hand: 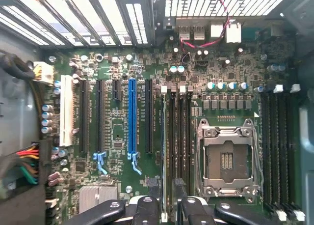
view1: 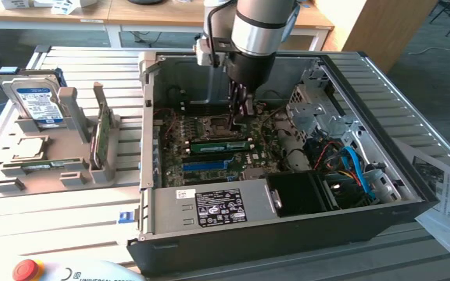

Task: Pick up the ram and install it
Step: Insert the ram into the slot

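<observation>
A ram stick (view1: pixel 220 146), long, thin and green, stands on edge in a memory slot of the motherboard (view1: pixel 209 167) inside the open computer case (view1: pixel 287 228). My gripper (view1: pixel 245 119) hangs just above that stick's end on the exterior view's right. In the wrist view my gripper (hand: pixel 170 208) is open. Its two black fingers (hand: pixel 147 205) straddle the row of memory slots, where the ram (hand: pixel 170 136) shows edge-on as a thin line. Nothing is held between the fingers.
A grey tray (view1: pixel 92 175) on the exterior view's left holds a hard drive (view1: pixel 36 99), a larger green card on edge (view1: pixel 102 132), a chip (view1: pixel 28 149) and a narrow greenish strip (view1: pixel 49 164). The power supply (view1: pixel 217 208), cables (view1: pixel 354 167) and case walls crowd the motherboard.
</observation>
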`<act>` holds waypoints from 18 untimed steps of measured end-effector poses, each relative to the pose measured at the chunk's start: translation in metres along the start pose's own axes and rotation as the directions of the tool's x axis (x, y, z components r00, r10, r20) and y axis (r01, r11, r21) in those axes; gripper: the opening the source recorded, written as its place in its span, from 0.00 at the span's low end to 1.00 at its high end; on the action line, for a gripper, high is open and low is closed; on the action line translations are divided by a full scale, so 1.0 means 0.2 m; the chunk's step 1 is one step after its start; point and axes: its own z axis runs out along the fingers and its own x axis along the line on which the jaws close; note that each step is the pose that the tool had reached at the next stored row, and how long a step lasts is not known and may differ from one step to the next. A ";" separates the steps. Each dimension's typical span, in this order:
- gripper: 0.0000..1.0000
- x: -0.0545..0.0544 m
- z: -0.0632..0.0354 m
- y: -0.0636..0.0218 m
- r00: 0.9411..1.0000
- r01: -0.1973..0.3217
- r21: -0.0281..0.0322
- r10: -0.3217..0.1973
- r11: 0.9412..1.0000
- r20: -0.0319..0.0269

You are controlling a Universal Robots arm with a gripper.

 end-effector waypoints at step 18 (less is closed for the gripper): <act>0.25 0.01 -0.292 0.012 1.000 -0.001 0.001 0.001 1.000 -0.029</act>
